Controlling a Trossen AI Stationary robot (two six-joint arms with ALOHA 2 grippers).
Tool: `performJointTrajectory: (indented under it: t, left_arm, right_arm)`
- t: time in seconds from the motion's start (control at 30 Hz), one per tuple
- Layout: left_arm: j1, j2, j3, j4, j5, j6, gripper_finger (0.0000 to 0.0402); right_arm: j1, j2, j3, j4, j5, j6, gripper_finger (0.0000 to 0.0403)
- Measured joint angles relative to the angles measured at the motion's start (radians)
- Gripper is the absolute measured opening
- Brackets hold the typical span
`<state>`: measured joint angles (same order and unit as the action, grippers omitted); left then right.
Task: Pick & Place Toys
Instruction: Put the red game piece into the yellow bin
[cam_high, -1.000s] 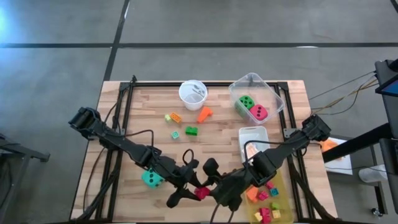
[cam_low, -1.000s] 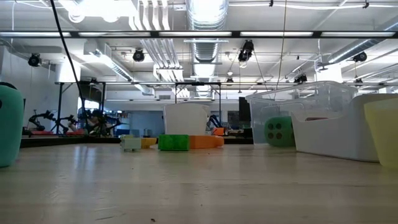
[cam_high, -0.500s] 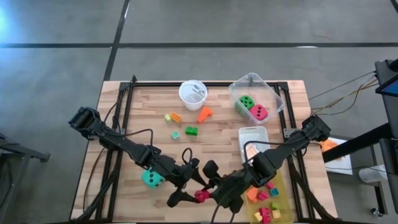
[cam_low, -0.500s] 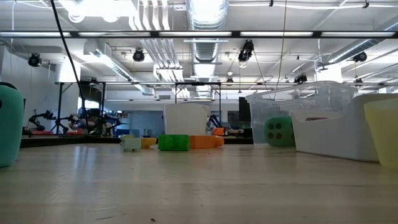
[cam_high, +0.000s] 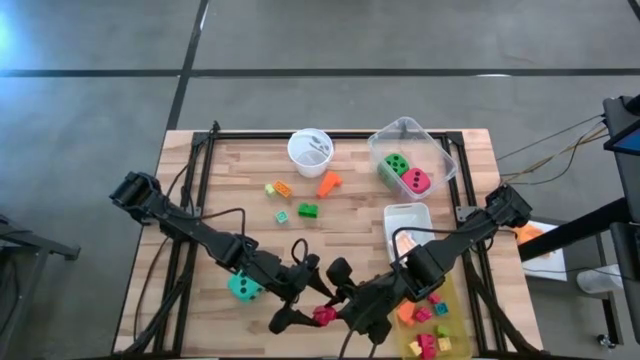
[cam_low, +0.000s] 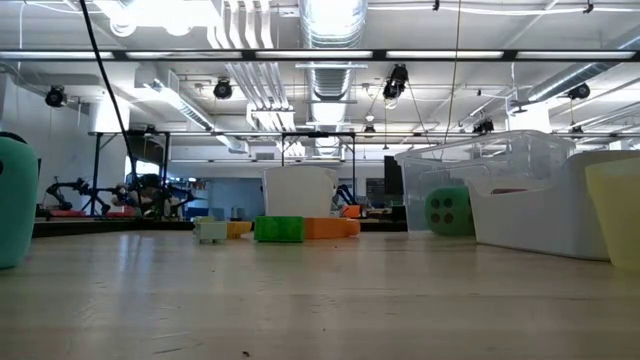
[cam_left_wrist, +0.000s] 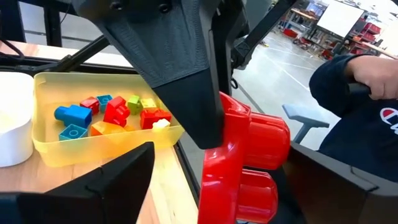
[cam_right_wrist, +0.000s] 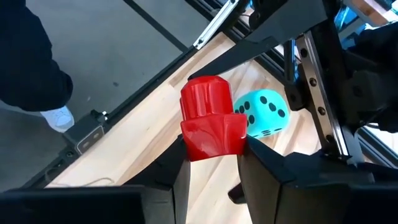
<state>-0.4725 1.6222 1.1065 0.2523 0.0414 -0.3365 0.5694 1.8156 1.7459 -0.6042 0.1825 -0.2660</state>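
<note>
right gripper: lower centre of high view, near the table's front edge; fingers clamped on the red block, one each side
red block: held between the right fingers, studs pointing away from the wrist; in high view a small red spot at bottom centre; in left wrist view it fills centre-right of frame
left gripper: lower centre of high view, just left of and touching-close to the right gripper; jaws spread apart, red block between them, just off its fingers, probably no contact but overlap in high view makes it hard to say
teal die: lower left of centre in high view, on the table beside the left arm; far left edge in low view; just behind the red block in right wrist view
yellow bin: lower right of high view, right of the grippers; coloured blocks inside
white bin: right of centre, above the yellow bin
loose blocks: centre of high view, green, orange, yellow pieces, well apart from the grippers
clear bin: upper right; green die and pink die inside, side by side
white cup: upper centre
person: dark sleeve at right edge of left wrist view, beyond the table
</note>
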Motion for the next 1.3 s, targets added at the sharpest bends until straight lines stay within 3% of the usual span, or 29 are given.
performJointTrajectory:
  t: [0.5,0.93,1.3]
  left_arm:
    - [0.000,0.000,0.002,0.020,0.004,0.028,0.0170]
    - [0.001,0.000,0.002,0.016,0.019,0.026,0.0165]
    - [0.008,0.004,-0.002,-0.015,0.034,0.011,0.0165]
  right_arm:
    - [-0.004,0.002,-0.001,0.088,0.064,-0.033,0.0105]
    - [-0.004,0.002,-0.001,0.084,0.059,-0.021,0.0115]
    - [-0.001,-0.001,0.004,0.078,0.091,0.005,0.0250]
